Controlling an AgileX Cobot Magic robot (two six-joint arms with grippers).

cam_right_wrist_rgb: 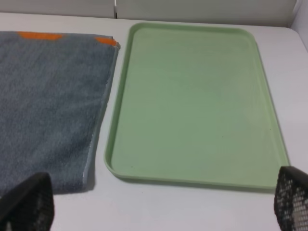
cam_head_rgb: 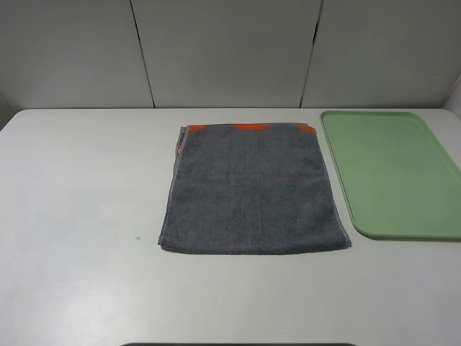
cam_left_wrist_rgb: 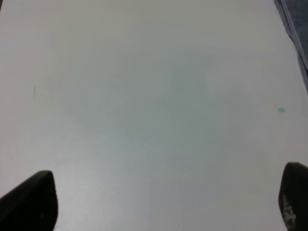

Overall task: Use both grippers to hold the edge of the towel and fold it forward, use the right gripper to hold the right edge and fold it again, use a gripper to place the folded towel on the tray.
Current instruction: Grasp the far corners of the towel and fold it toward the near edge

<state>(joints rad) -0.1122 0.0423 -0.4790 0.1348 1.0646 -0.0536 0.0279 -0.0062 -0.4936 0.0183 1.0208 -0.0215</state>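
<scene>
A grey towel [cam_head_rgb: 252, 191] lies flat in the middle of the white table, with orange patches showing along its far edge [cam_head_rgb: 251, 127]. A light green tray [cam_head_rgb: 396, 169] lies right of it, with nothing on it. Neither gripper shows in the exterior high view. My left gripper [cam_left_wrist_rgb: 163, 207] is open and empty over bare table, left of the towel, whose edge [cam_left_wrist_rgb: 294, 29] shows in a corner. My right gripper [cam_right_wrist_rgb: 159, 204] is open and empty, near the front of the tray [cam_right_wrist_rgb: 192, 101] and the towel's right edge [cam_right_wrist_rgb: 48, 106].
A small teal speck [cam_head_rgb: 137, 238] marks the table left of the towel's near corner. Grey wall panels [cam_head_rgb: 230, 50] stand behind the table's far edge. A dark strip [cam_head_rgb: 238, 344] shows at the front edge of the view.
</scene>
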